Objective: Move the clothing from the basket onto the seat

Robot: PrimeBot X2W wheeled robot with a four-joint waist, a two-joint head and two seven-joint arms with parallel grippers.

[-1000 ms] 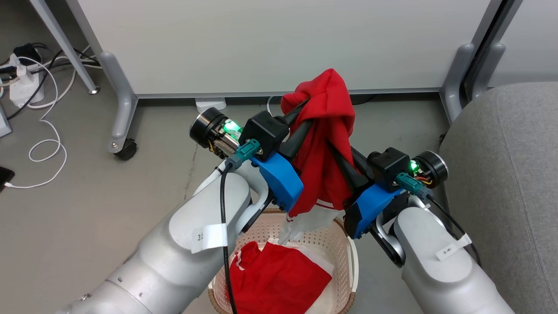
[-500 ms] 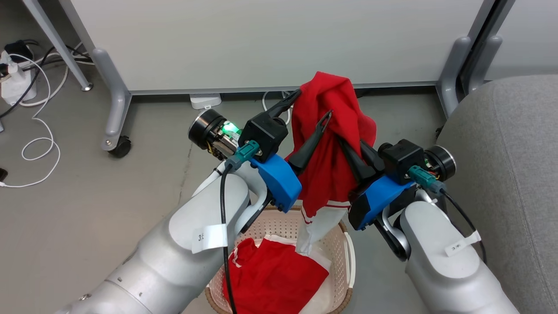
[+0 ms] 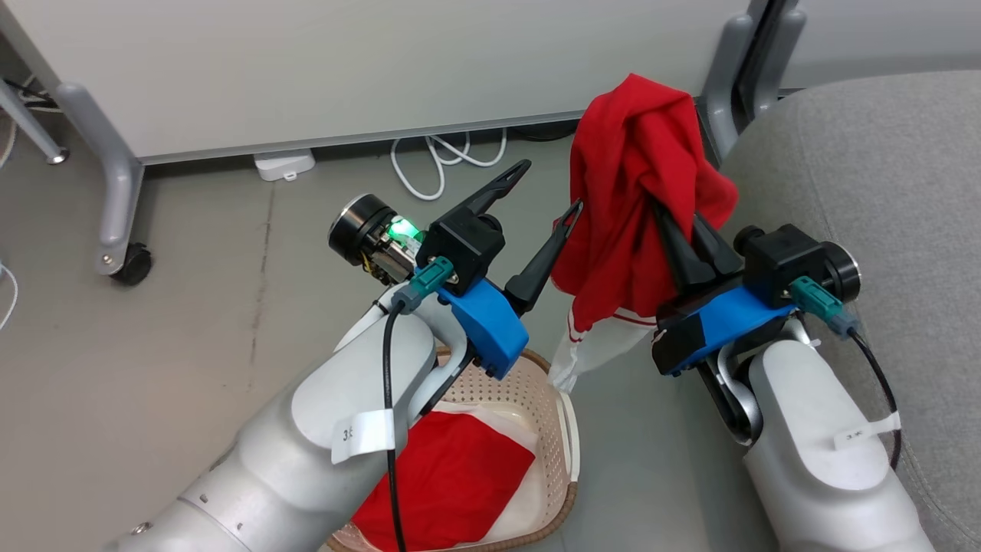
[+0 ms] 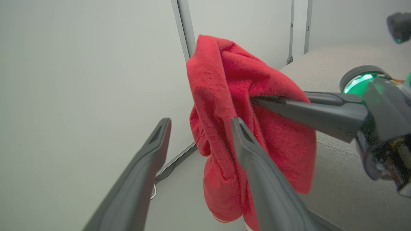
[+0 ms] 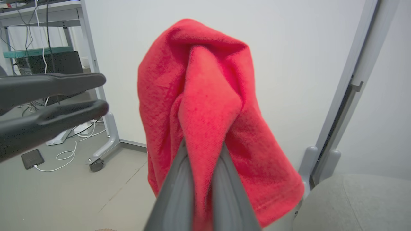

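- the right gripper (image 3: 678,230) is clamped on a red garment (image 3: 636,176). the cloth is pinched high in the bunch, so it hangs free and can be carried sideways.
- the garment's white striped trim dangles near the middle of the head view, close to the rim of the basket (image 3: 569,452).
- the left gripper (image 3: 550,185) is spread wide and holds nothing, just left of the cloth. the load is judged to be borne by the right arm alone.
- the held garment is seen at the upper right of the head view, at the edge of the grey seat (image 3: 866,153), and is not yet laid on it.
- a second red garment (image 3: 452,483) lies in the basket at the bottom centre.
- a white tag (image 3: 360,435) is carried on each arm. a "3" is made out on the left one, and the rest is too small to be read. no brand is seen.
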